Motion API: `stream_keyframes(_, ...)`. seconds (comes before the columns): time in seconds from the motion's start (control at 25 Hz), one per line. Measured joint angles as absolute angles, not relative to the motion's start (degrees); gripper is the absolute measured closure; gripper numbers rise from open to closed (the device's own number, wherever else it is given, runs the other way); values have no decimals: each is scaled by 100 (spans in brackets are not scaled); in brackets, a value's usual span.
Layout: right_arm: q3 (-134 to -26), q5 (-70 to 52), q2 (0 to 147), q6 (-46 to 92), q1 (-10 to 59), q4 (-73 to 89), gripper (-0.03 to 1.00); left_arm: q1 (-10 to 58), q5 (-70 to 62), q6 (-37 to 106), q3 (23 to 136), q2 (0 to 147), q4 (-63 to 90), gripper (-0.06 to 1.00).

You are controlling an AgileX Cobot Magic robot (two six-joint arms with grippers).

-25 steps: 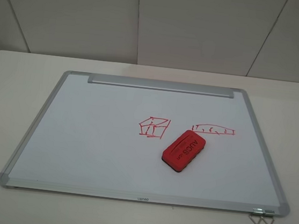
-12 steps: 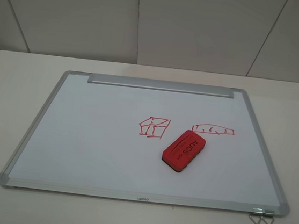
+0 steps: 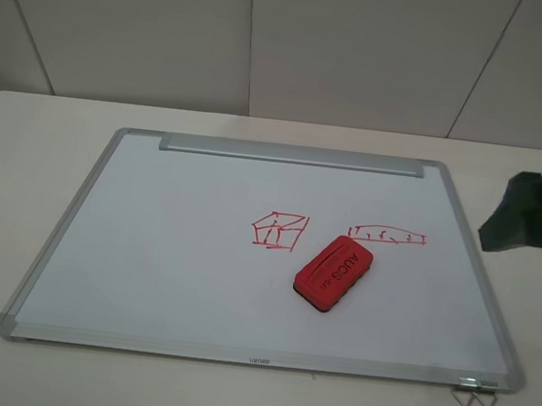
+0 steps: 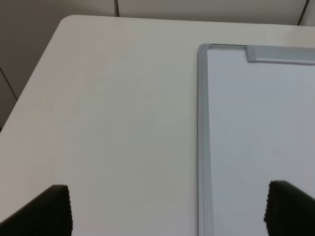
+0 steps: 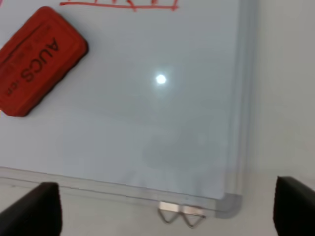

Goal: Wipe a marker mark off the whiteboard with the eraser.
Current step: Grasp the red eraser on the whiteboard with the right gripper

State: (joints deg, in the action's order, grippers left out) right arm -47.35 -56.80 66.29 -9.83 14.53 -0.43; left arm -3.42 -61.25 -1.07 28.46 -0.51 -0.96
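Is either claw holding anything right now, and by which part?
Nothing is held. The left claw and right claw are both open and empty; the eraser lies untouched on the whiteboard.

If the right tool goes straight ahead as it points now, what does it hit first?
Probably bare whiteboard near its corner, not the eraser, which lies off to one side; depth is unclear.

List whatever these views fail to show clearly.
1. Right tool: exterior high, blurred, cut by the picture edge.
2. Left tool: outside exterior high; left wrist shows only fingertips.
3. Eraser: underside hidden against the whiteboard; small lettering unreadable.
4. Marker mark: absent from both wrist views.
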Motion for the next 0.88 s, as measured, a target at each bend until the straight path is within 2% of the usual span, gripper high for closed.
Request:
stream_keyframes(0.24, -5625, -5072, 8262, -1951, 2280, -209, 20, -342, -6125, -107, 2846, -51, -96, 16)
stream_keyframes(0.88, -6367, -4488, 10547, -4589, 3265, -314, 20, -342, -6125, -107, 2846, -51, -96, 16)
